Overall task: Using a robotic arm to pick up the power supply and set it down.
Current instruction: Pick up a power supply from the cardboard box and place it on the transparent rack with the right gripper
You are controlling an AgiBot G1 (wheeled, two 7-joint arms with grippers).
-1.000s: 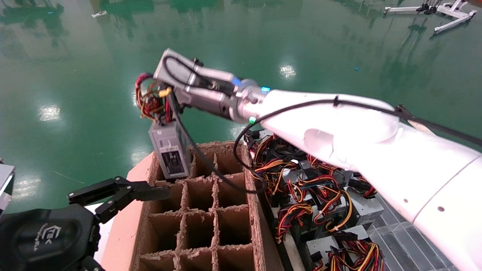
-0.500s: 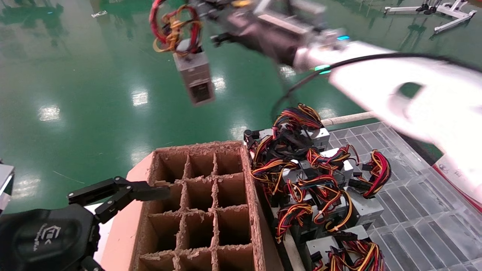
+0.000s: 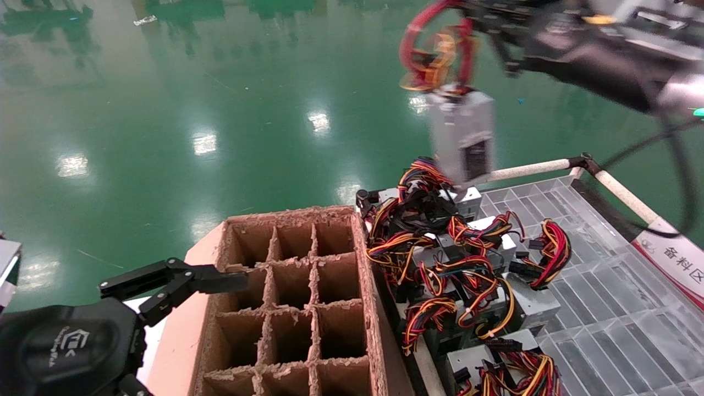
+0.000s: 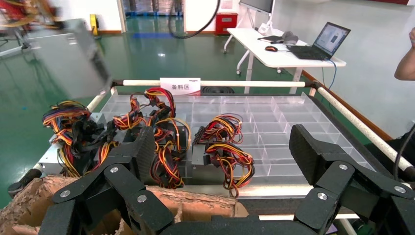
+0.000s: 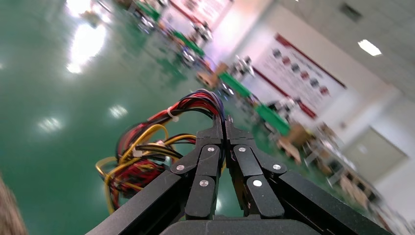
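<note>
The power supply (image 3: 462, 137), a silver-grey box with a black vented face, hangs in the air from its red, yellow and orange wire bundle (image 3: 434, 55). My right gripper (image 3: 470, 14) is shut on that bundle at the top right of the head view, above the far end of the tray. In the right wrist view its tips (image 5: 224, 122) pinch the wires (image 5: 147, 156). The left wrist view shows the box (image 4: 68, 58) blurred. My left gripper (image 3: 220, 283) is parked low at the left, open and holding nothing (image 4: 225, 147).
A brown cardboard box (image 3: 363, 308) with divider cells stands in front of me. To its right, a clear compartment tray (image 3: 594, 308) holds a pile of several alike power supplies (image 3: 456, 264). A white rail (image 3: 528, 168) frames the tray. Green floor lies beyond.
The right arm rose from the cardboard box's far left cell and swung right with the power supply, which now hangs over the tray's pile. The left arm stayed still.
</note>
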